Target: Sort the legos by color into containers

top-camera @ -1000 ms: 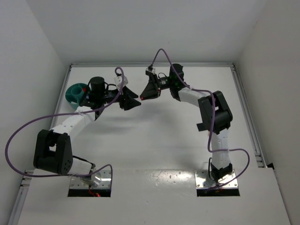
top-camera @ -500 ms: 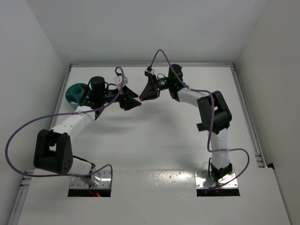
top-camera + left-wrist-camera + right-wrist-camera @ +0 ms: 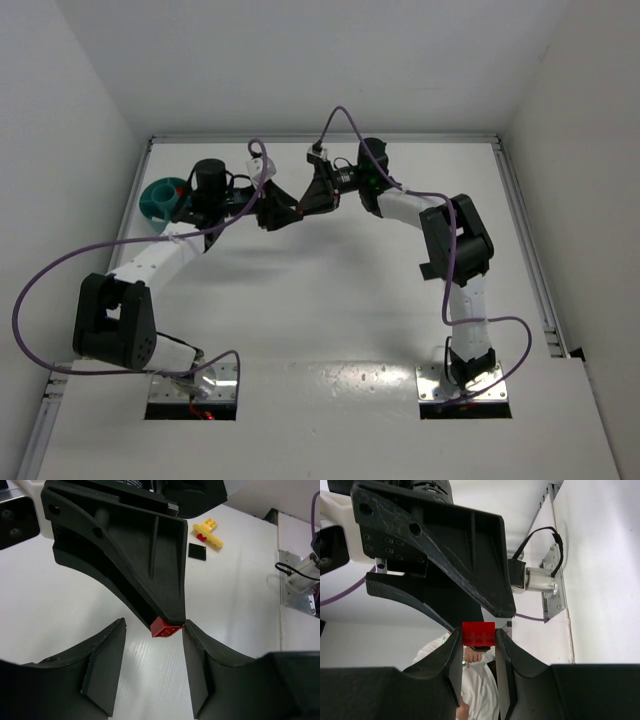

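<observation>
**Item: red plastic brick** (image 3: pixel 167 629), small and studded. It is held off the white table (image 3: pixel 330 300) at the far middle of the scene, where the two arms meet tip to tip.

**Holder: right gripper** (image 3: pixel 478 634). Both black fingers are clamped on opposite sides of the red plastic brick. The brick's top face shows between the fingertips in the right wrist view. The arm reaches in from the right.

**Counterpart: left gripper** (image 3: pixel 154 625). Its jaws stand apart and hold nothing. The red plastic brick sits in the gap, close against one finger (image 3: pixel 197 660) and well apart from the other. Whether it touches the nearer finger cannot be told. The arm reaches in from the left.

**Container: round teal plastic bowl** (image 3: pixel 155 200). It stands at the far left of the table, just left of the left arm's black wrist motor (image 3: pixel 207 183). A small red piece (image 3: pixel 180 186) shows at its right rim, partly hidden by the arm. The compartment cannot be told.

**Loose pieces, left wrist view:**
- A yellow plastic brick assembly (image 3: pixel 207 531) lies flat on the table beyond the grippers.
- A tiny red part (image 3: pixel 201 537) touches its edge.
- A flat black square tile (image 3: pixel 197 551) lies just beside it.
- Only the black tile can be made out in the top view, beside the right arm.

**Fittings:**
- Purple cables (image 3: pixel 40 290) loop from each arm.
- Two metal base plates (image 3: pixel 465 385) sit at the near edge.
</observation>
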